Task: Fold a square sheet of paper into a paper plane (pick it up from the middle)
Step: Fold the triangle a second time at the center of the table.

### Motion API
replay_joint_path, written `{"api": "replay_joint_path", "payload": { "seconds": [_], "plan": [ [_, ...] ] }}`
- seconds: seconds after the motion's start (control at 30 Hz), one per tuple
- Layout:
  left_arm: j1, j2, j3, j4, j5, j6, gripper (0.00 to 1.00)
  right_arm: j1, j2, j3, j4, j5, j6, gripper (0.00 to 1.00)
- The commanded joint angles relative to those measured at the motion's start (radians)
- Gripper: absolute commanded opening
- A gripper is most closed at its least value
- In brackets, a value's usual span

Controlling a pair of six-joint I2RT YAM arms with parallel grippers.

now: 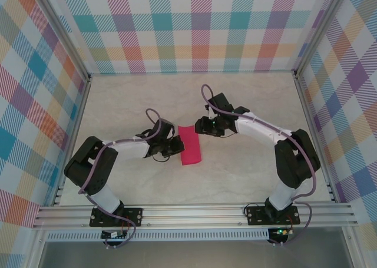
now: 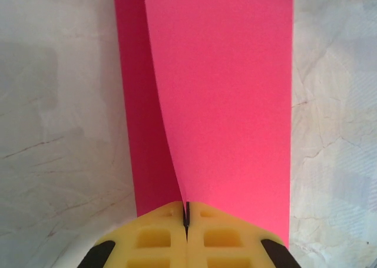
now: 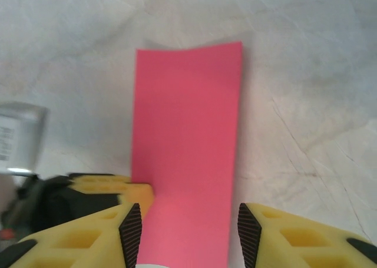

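The square sheet of paper (image 1: 189, 145) lies on the table folded into a narrow crimson-pink strip, not a paper plane's pointed form. My left gripper (image 1: 176, 148) meets its left long edge. In the left wrist view the yellow fingers (image 2: 165, 238) are pressed together, and the lifted edge of the sheet's upper layer (image 2: 224, 91) runs into the slit between them. My right gripper (image 1: 201, 127) hovers at the strip's far end. Its jaws (image 3: 189, 232) stand open, one on each side of the sheet (image 3: 185, 132), with the left gripper's finger (image 3: 112, 185) beside it.
The table (image 1: 247, 103) is pale and marble-patterned, fenced by aluminium rails and checked walls (image 1: 194, 26). Both arm bases sit on the near rail (image 1: 194, 212). A grey labelled part (image 3: 17, 138) shows at the left of the right wrist view.
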Motion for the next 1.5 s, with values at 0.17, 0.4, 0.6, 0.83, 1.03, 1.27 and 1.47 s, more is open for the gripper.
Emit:
{"api": "replay_joint_path", "payload": {
  "seconds": [0.17, 0.4, 0.6, 0.83, 1.03, 1.27, 1.47],
  "plan": [
    [0.006, -0.075, 0.112, -0.19, 0.041, 0.168, 0.02, -0.005, -0.071, -0.136, 0.073, -0.091, 0.009, 0.45],
    [-0.002, -0.063, 0.191, -0.223, 0.069, 0.237, 0.02, -0.006, -0.127, -0.182, 0.112, -0.055, 0.044, 0.41],
    [-0.01, -0.043, 0.272, -0.248, 0.079, 0.279, 0.02, -0.006, -0.198, -0.216, 0.096, 0.102, 0.092, 0.4],
    [-0.013, -0.102, 0.314, -0.392, 0.0, 0.323, 0.02, -0.006, -0.259, -0.238, 0.095, 0.142, 0.108, 0.4],
    [-0.011, -0.248, 0.328, -0.57, -0.199, 0.349, 0.02, -0.006, -0.264, -0.235, 0.103, 0.152, 0.115, 0.4],
    [-0.008, -0.372, 0.334, -0.645, -0.285, 0.35, 0.02, -0.006, -0.238, -0.233, 0.119, 0.133, 0.124, 0.4],
    [-0.008, -0.342, 0.313, -0.592, -0.193, 0.361, 0.03, -0.006, -0.227, -0.234, 0.123, 0.124, 0.131, 0.41]
  ]
}}
